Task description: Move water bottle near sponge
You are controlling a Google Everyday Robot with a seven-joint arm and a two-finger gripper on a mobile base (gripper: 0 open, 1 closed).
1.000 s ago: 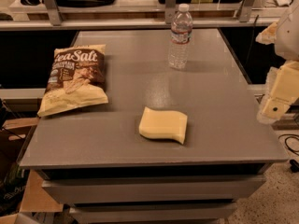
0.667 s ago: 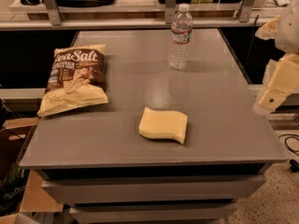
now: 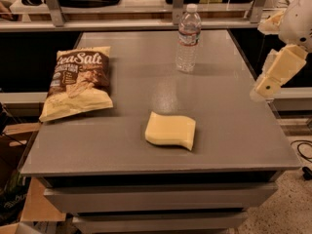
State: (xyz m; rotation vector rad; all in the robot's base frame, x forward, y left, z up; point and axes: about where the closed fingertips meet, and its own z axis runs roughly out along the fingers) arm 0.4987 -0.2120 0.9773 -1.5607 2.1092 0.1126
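Observation:
The water bottle (image 3: 188, 39) is clear and ribbed with a white cap and a white-and-red label band. It stands upright at the far middle of the grey table (image 3: 229, 116). The sponge (image 3: 170, 130), a pale yellow pad with wavy edges, lies flat near the table's front middle, well apart from the bottle. My gripper (image 3: 263, 87) hangs at the right edge of the table, above its surface, to the right of both things and touching neither. It holds nothing that I can see.
A sea-salt chip bag (image 3: 77, 82) lies on the left side of the table. A shelf with metal posts (image 3: 146, 13) runs behind the table. Drawers sit below the table front. A cardboard box (image 3: 29, 213) is on the floor at lower left.
My gripper has shifted slightly left along the table's right edge. The bottle, sponge and chip bag have not moved.

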